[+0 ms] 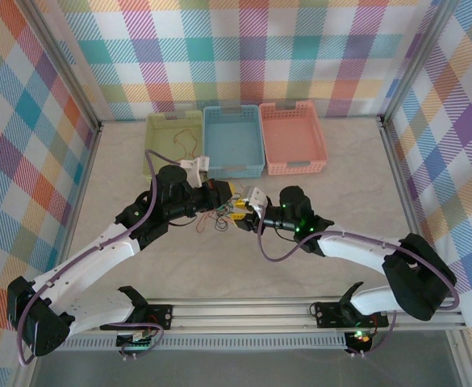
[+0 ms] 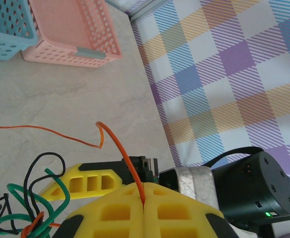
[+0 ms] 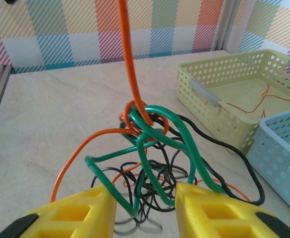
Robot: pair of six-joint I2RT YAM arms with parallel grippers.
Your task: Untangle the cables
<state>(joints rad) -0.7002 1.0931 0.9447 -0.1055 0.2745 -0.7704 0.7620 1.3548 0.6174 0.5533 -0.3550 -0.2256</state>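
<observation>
The cables (image 1: 219, 219) hang as a knot of orange, green and black wires in the air between my two grippers. My left gripper (image 2: 144, 191) is shut on one orange cable (image 2: 120, 148), pinched in the seam of its yellow fingers. In the right wrist view that orange cable (image 3: 129, 59) rises straight up out of the knot. My right gripper (image 3: 145, 191) is open, and loops of a green cable (image 3: 184, 134) and a black cable (image 3: 219, 144) hang between its spread fingers. From above, the left gripper (image 1: 223, 193) and the right gripper (image 1: 242, 214) nearly touch.
Three baskets stand in a row at the back: green (image 1: 153, 145), blue (image 1: 232, 168) and pink (image 1: 296, 167). A thin orange wire (image 3: 263, 101) lies inside the green one. Checked walls enclose the table on three sides.
</observation>
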